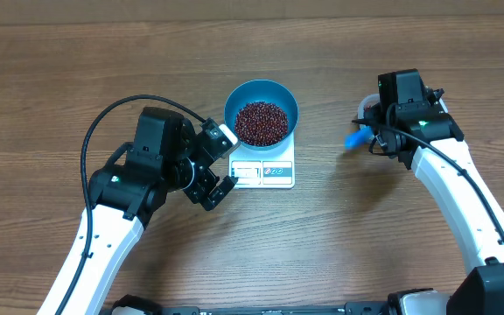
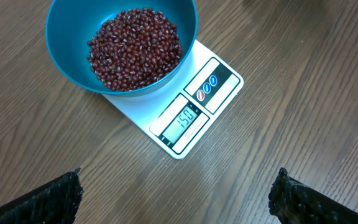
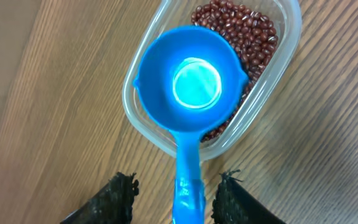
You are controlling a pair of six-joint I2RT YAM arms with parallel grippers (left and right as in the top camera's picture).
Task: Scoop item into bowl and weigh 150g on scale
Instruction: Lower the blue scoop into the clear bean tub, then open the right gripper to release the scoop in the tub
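The teal bowl (image 1: 229, 105) stands on the white scale (image 1: 265, 171), filled with dark red-brown beans (image 1: 262, 122). In the left wrist view the bowl (image 2: 67, 56) with its beans (image 2: 135, 46) sits on the scale (image 2: 194, 106), whose display reads 150. My left gripper (image 2: 176, 193) hangs wide open over bare wood just left of the scale, holding nothing. My right gripper (image 3: 178, 182) is open, its fingers standing either side of the handle of a blue scoop (image 3: 191, 87). The empty scoop rests on a clear tub (image 3: 278, 56) holding more beans (image 3: 241, 31).
The tub (image 1: 367, 107) lies at the right of the table, mostly hidden under my right gripper (image 1: 370, 131). The scoop's handle (image 1: 355, 139) pokes out to its left. My left arm (image 1: 147, 166) lies just left of the scale.
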